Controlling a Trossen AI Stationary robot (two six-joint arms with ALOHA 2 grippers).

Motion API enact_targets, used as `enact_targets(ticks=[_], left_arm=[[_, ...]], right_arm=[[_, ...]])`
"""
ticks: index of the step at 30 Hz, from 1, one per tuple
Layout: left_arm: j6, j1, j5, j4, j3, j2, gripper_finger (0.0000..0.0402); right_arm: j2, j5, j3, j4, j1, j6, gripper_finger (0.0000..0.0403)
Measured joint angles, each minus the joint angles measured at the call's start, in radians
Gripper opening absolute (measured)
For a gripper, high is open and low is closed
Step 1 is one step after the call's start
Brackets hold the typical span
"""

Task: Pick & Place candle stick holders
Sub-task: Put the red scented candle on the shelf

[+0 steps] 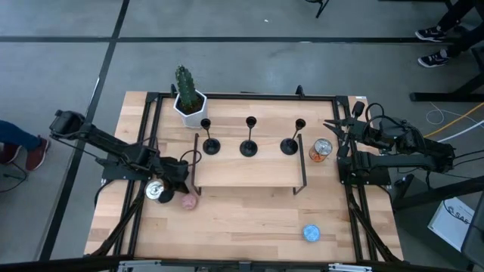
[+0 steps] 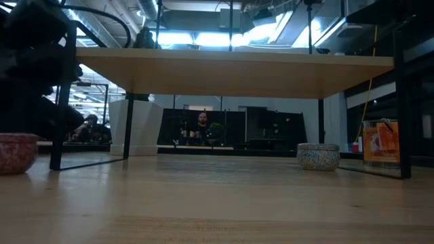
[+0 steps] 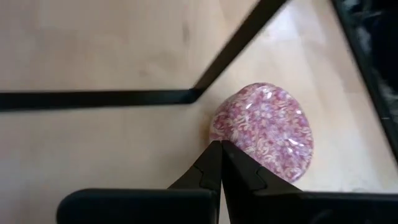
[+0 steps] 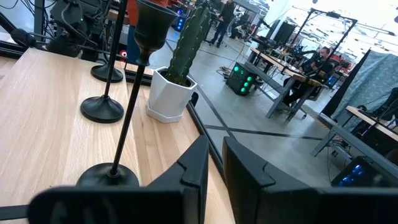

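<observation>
- Three candle stick holders (image 1: 249, 137) stand in a row on the raised shelf (image 1: 246, 172), upper middle of the high view.
- They look stiff, light and top-heavy; judged best gripped on the thin stem.
- Left gripper (image 3: 219, 163): fingers together, empty, over a pink tin (image 3: 264, 127).
- Right gripper (image 4: 214, 163): fingers slightly apart, holding nothing.
- The low view hides the holders' bases on the shelf.

A low wooden shelf (image 1: 249, 172) is set on the wooden table (image 1: 242, 227). Three candle stick holders (image 1: 248, 147) are carried on it. A pink tin (image 1: 189, 202), blue tin (image 1: 311, 233) and potted cactus (image 1: 188, 98) are placed on the table.
</observation>
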Motion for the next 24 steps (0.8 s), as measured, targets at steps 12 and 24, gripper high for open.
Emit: enact_targets(ticks=[12,24], left_arm=[[-0.078,-0.064,0.038,0.028,0.000,-0.013,0.0002],[-0.077,-0.066,0.039,0.072,0.000,-0.139,0.0003]], right_arm=[[0.000,0.000,0.000,0.000,0.000,0.000,0.0053],[0.000,0.000,0.000,0.000,0.000,0.000,0.0053]])
